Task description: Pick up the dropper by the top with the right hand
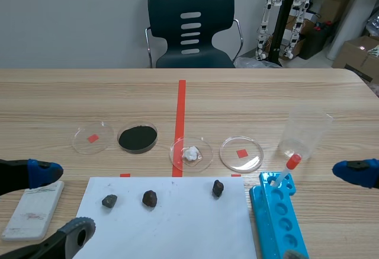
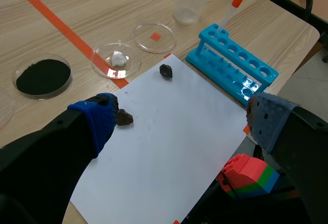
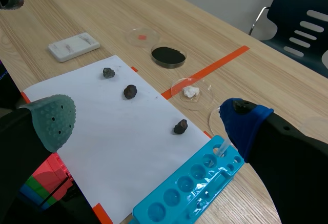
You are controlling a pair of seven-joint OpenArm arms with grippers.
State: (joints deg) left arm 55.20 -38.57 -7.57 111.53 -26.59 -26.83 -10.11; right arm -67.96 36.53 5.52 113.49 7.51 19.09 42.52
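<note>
The dropper (image 1: 288, 169) is parked in the blue rack (image 1: 275, 217), in the end hole on the far side. It leans a bit, with its orange-red bulb up top, and nothing is touching that bulb. A clear plastic cup (image 1: 305, 131) stands just behind it.

The right gripper (image 3: 146, 121) has its fingers spread wide with nothing between them. In the scene view its blue pad sits off to the right of the rack, apart from the dropper. From the right wrist camera the rack lies ahead of the fingers, mostly toward the blue-padded one.

The left gripper (image 2: 183, 115) is spread wide too, holding nothing, and hangs left of the white paper sheet (image 1: 172, 217), at the near left of the tabletop (image 1: 59, 99).

Three dark rocks (image 1: 150, 198) lie on the sheet. Beyond it runs a row of four petri dishes:
- one with just a red tape square under it (image 1: 93, 137)
- one full of black powder (image 1: 137, 138)
- one holding a white lump (image 1: 191, 154)
- another over a red square (image 1: 241, 153)

A white slab (image 1: 34, 210) lies beside the paper on the left.
</note>
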